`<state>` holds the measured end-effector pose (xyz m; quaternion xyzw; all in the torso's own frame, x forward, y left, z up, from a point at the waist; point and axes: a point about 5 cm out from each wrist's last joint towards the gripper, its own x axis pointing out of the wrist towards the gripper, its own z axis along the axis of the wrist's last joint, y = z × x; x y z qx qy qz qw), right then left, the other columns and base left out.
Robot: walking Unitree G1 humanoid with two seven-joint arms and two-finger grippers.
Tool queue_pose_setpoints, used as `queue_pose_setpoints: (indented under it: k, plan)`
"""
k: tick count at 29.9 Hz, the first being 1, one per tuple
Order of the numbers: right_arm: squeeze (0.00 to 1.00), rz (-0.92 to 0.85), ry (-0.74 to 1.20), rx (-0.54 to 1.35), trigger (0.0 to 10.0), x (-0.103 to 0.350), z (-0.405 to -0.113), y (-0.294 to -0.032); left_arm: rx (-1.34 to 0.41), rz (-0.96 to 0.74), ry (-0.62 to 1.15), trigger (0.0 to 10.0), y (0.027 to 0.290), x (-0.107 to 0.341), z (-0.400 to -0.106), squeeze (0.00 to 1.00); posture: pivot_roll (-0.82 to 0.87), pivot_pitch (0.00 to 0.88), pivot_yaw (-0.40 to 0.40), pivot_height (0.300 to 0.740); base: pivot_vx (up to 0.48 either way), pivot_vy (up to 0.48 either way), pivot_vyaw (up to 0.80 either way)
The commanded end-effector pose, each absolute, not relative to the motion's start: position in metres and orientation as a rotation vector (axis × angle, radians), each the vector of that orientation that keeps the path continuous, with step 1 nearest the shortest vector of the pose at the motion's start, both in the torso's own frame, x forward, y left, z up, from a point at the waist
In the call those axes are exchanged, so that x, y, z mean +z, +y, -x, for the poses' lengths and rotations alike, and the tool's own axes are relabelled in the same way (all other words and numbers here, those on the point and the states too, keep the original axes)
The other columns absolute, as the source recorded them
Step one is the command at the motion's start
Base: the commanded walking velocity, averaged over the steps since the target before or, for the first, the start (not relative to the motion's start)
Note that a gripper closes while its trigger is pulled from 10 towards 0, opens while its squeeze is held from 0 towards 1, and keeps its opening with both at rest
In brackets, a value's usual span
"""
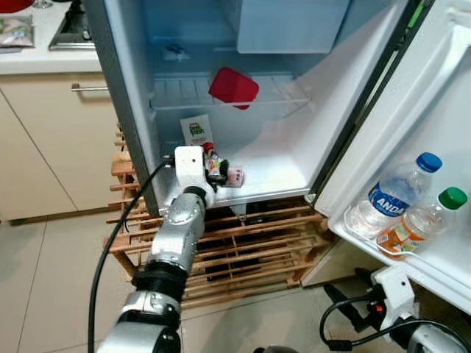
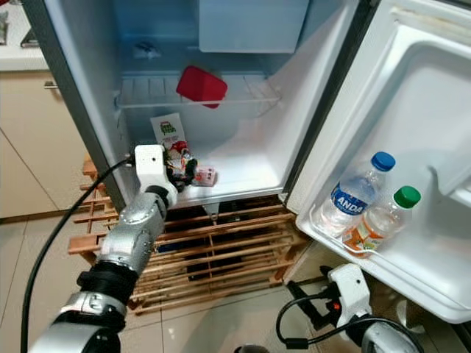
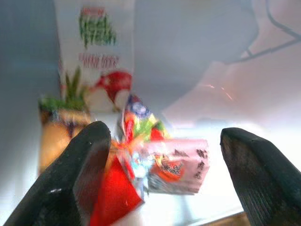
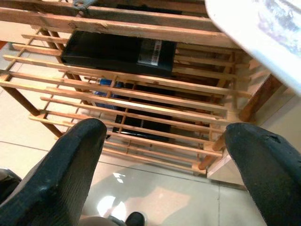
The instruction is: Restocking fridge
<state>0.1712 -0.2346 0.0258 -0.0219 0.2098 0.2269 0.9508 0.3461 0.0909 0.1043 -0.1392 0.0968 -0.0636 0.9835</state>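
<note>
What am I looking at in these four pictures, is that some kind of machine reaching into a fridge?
Yes. It is a humanoid robot restocking an open fridge. The two wide pictures come from a stereo camera on its head, looking down. The other two come from cameras on its wrists, looking along each hand's two black fingers.

The left hand reaches onto the fridge floor, open around a colourful snack packet and a pink packet; it grips neither. Behind them stands a juice carton. A red container rests on the wire shelf above.

The door shelf holds a blue-capped water bottle and a green-capped bottle.

The right hand hangs low, open and empty, facing the wooden rack under the fridge.
</note>
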Motion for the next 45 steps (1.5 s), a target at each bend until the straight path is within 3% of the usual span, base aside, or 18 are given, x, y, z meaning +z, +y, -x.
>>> queue_pose_setpoints:
  k: [1,6,11,21,27,34,45]
  plan:
    - [0.00,0.041,0.400,0.468,10.0,0.034,-0.174,-0.232,-0.105,0.358,0.224,10.0,0.092,0.099,-0.347,0.00,-0.28,0.084,-0.062,0.740,0.000,0.000,0.00]
    - [0.00,0.045,0.382,0.487,10.0,0.040,-0.178,-0.230,-0.038,0.430,0.172,10.0,0.098,0.106,-0.354,0.00,-0.29,0.069,-0.065,0.740,0.000,0.000,0.00]
    - [0.00,0.046,0.385,0.479,10.0,0.045,-0.176,-0.230,0.035,0.347,-0.004,10.0,0.105,0.128,-0.349,0.00,-0.30,0.063,-0.066,0.740,0.000,0.000,0.00]
    - [0.00,0.066,0.403,0.493,10.0,0.053,-0.174,-0.230,0.130,0.567,0.151,10.0,0.097,0.087,-0.338,0.00,-0.33,0.074,-0.086,0.740,0.000,0.000,0.00]
    - [0.00,0.077,0.415,0.491,10.0,0.056,-0.171,-0.230,0.168,0.616,0.158,10.0,0.096,0.080,-0.338,0.00,-0.35,0.087,-0.095,0.740,0.000,0.000,0.00]
    - [0.00,0.075,0.427,0.494,10.0,0.056,-0.168,-0.224,0.096,0.657,0.157,10.0,0.091,0.082,-0.350,0.00,-0.35,0.101,-0.097,0.740,0.000,0.000,0.00]
    - [0.00,0.081,0.430,0.483,10.0,0.059,-0.167,-0.220,-0.085,0.750,0.202,10.0,0.051,0.105,-0.366,0.00,-0.37,0.105,-0.078,0.740,0.000,0.000,0.00]
